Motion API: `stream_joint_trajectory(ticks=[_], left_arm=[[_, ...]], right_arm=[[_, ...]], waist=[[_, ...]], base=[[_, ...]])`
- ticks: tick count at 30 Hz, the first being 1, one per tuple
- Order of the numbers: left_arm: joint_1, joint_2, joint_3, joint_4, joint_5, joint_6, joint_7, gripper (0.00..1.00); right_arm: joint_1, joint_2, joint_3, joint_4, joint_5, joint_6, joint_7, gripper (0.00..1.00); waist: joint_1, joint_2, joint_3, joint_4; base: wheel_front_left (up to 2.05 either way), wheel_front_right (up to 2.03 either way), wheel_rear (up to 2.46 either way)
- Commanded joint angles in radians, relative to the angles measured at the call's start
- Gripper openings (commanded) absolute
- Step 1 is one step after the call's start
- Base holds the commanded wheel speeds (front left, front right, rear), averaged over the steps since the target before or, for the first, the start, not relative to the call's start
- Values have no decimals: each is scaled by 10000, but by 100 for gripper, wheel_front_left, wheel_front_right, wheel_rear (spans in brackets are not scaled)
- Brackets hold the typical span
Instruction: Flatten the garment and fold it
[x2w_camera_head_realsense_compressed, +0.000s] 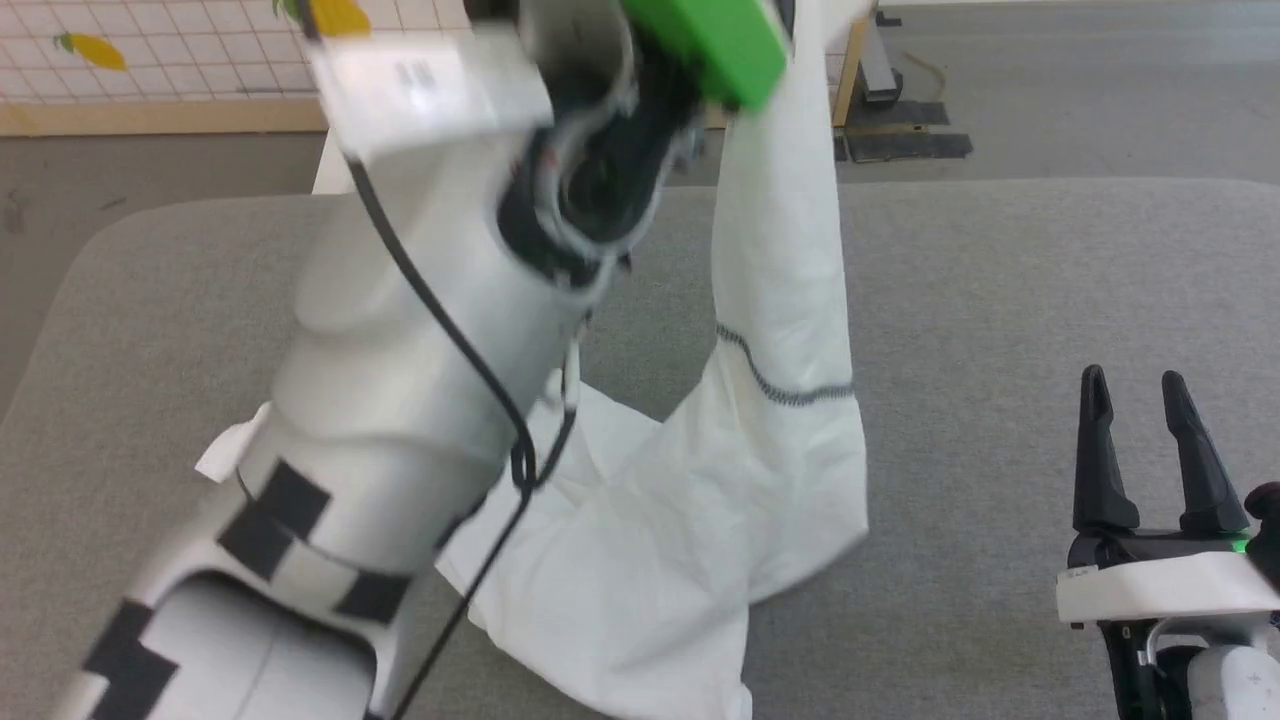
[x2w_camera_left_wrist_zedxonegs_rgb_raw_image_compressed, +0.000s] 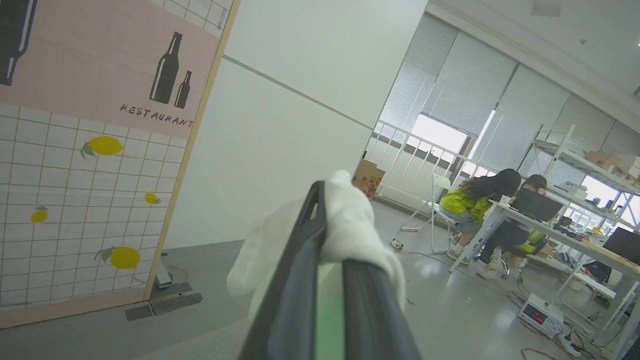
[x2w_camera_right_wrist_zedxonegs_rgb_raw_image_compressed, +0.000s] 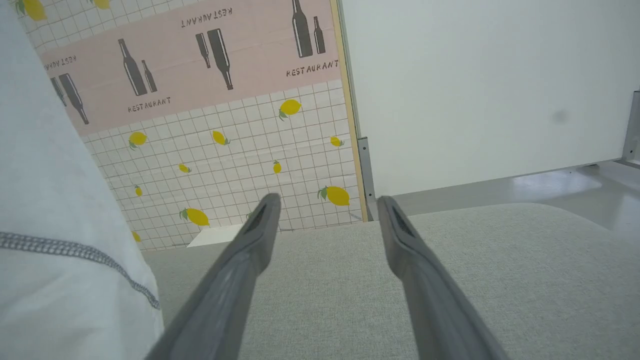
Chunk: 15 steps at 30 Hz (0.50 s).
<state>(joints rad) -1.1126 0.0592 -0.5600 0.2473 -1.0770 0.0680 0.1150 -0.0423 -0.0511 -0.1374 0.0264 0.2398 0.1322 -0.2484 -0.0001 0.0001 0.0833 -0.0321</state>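
The garment (x2w_camera_head_realsense_compressed: 690, 500), a white T-shirt with a dark zigzag seam, hangs from above at the top of the head view while its lower part lies crumpled on the grey table (x2w_camera_head_realsense_compressed: 1000, 300). My left arm is raised high over it. In the left wrist view my left gripper (x2w_camera_left_wrist_zedxonegs_rgb_raw_image_compressed: 327, 210) is shut on a bunch of the garment's white fabric (x2w_camera_left_wrist_zedxonegs_rgb_raw_image_compressed: 350, 225). My right gripper (x2w_camera_head_realsense_compressed: 1135, 385) stands open low at the table's right, fingers apart with nothing between them (x2w_camera_right_wrist_zedxonegs_rgb_raw_image_compressed: 327, 205). The garment (x2w_camera_right_wrist_zedxonegs_rgb_raw_image_compressed: 55, 200) hangs to its left in the right wrist view.
A tiled lemon-print partition (x2w_camera_right_wrist_zedxonegs_rgb_raw_image_compressed: 225, 140) and a white wall (x2w_camera_right_wrist_zedxonegs_rgb_raw_image_compressed: 475, 90) stand behind the table. Two people sit at a desk (x2w_camera_left_wrist_zedxonegs_rgb_raw_image_compressed: 500, 200) further back in the room. Bare grey padding extends to the table's right (x2w_camera_head_realsense_compressed: 1050, 280).
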Motion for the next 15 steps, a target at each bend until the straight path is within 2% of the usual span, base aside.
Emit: stream_joint_trajectory(ticks=[1,7,11,15], left_arm=[[526,66,-114,-131,127,14,-156,0],[2558,774,-889,-689,1026,164,-929,0],[3984,1272,-1518,-910,1624,434,-1302,0],[5090,1651,-2299,-618,2175,806,-1238,0]], right_arm=[[-184,9,-29,-32,-27,-15,-99,100],[-321,9,-113,-135,-82,-15,-78,100],[-317,9,-175,-179,-127,-15,-52,100],[-288,9,-192,-180,-134,-15,-27,100]], waist=[[1,-1,148,111],[1,-1,345,220],[1,-1,405,306],[1,-1,432,358]], base=[[0,0,0],[0,0,0],[0,0,0],[0,0,0]])
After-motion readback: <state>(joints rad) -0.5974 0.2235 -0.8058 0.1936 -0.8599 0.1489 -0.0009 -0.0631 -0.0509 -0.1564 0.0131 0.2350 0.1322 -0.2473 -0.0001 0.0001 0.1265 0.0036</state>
